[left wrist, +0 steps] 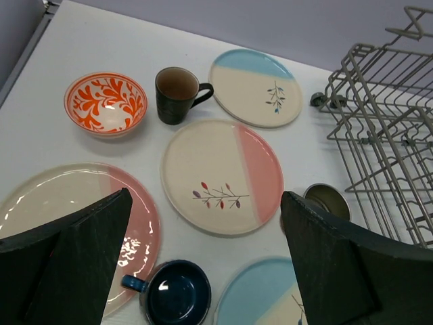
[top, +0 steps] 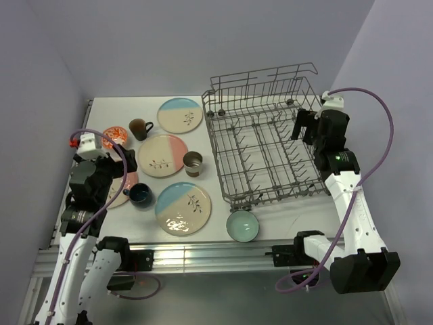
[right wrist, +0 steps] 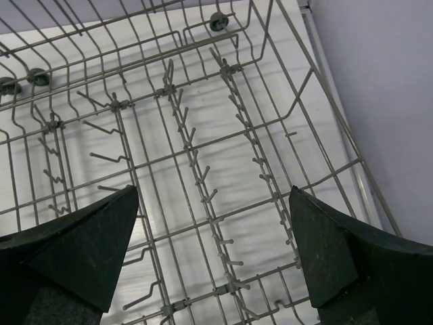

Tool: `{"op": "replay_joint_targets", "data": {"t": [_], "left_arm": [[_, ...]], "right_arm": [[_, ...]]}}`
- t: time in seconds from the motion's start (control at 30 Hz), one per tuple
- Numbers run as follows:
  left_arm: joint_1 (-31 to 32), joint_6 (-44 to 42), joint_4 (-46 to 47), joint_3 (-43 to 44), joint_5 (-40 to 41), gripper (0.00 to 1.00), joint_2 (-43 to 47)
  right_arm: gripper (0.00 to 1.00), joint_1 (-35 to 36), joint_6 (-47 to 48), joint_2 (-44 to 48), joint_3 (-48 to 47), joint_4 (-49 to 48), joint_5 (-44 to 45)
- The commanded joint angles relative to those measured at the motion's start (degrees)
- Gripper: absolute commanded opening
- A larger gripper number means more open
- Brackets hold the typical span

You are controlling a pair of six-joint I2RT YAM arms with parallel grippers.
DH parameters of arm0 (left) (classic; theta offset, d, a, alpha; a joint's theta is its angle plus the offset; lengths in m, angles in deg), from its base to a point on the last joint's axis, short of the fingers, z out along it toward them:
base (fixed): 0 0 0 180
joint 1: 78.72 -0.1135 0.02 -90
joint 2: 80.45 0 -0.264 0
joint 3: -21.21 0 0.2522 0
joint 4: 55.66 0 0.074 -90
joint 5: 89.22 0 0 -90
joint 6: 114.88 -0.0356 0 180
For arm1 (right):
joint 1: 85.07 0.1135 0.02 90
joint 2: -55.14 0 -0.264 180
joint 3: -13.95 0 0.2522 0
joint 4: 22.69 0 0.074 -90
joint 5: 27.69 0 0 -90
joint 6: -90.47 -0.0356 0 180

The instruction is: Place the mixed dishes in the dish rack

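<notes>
- Dish rack (top: 260,145) sits on the right half of the white table (top: 111,108), with its raised back wall at the far end.
- Every dish is on the table outside the rack, mostly to its left.
- Far row: the far blue plate (top: 180,114) is nearest the rack. The brown mug (top: 139,128) stands left of that plate, and the orange bowl (top: 116,135) is further left.
- Middle: the middle pink plate (top: 162,156) lies flat. The grey-brown cup (top: 193,163) stands upright just beside its right edge, between plate and rack.
- Near row: the near blue plate (top: 183,208) lies flat, with the dark-blue mug (top: 140,194) upright to its left.
- The left pink plate (left wrist: 61,196) is partly under the left arm in the top view. The dark-blue mug is at its right edge; can't tell if they touch.
- The teal bowl (top: 242,225) sits upright, just off the rack's near left corner.
- Left gripper (left wrist: 204,195): jaws spread fully wide with nothing in them. It hovers above the left group of dishes, and the middle pink plate shows between the fingers.
- Right gripper (right wrist: 214,191): jaws spread fully wide, holding nothing. It hangs above the rack's right side, over the tine rows.
</notes>
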Motion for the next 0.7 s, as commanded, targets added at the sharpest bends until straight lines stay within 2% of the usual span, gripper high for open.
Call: {"op": "replay_joint_targets", "data": {"t": [0.0, 0.07, 0.13, 0.2, 0.23, 0.27, 0.33, 0.43, 0.6, 0.67], "left_arm": [[-0.2, -0.8, -0.1, 2.4, -3.3, 0.99, -2.6], [-0.2, -1.0, -0.3, 3.6, -4.4, 0.99, -4.5], [-0.2, -1.4, -0.7, 4.7, -4.7, 0.99, -7.9], [-0.2, -1.6, -1.1, 7.0, -4.2, 0.99, -12.2], [-0.2, -1.6, -1.3, 8.0, -4.0, 0.99, -13.6], [-0.3, -1.6, -1.5, 9.8, -3.8, 0.99, -15.2], [-0.3, -2.5, -2.0, 11.9, -3.8, 0.99, -20.1], [-0.3, -3.8, -3.5, 17.4, -4.1, 0.99, -27.2], [-0.7, -7.1, -5.4, 24.2, -4.2, 0.97, -38.5], [-1.1, -7.7, -5.3, 25.7, -4.1, 0.97, -41.0]], "right_arm": [[1.0, 0.0, 0.3, 0.6, -0.6, -1.5, -2.7], [1.0, 0.1, 4.6, 0.3, -1.9, -0.8, -6.2], [1.0, 0.1, 7.8, 0.7, -2.5, -0.2, -13.3], [1.0, 0.2, 16.1, 0.5, -3.3, 2.6, -20.8], [1.0, 0.6, 18.7, 0.2, -3.8, 4.2, -29.0], [1.0, 1.0, 23.8, -0.1, -4.5, 5.5, -32.5], [1.0, 2.2, 27.2, -1.1, -5.3, 9.4, -38.4], [1.0, 5.1, 30.9, -2.7, -5.7, 12.4, -40.3], [0.97, 5.4, 38.8, -7.4, -6.6, 18.2, -52.2], [0.97, 5.4, 37.7, -8.6, -6.3, 17.7, -53.4]]}}
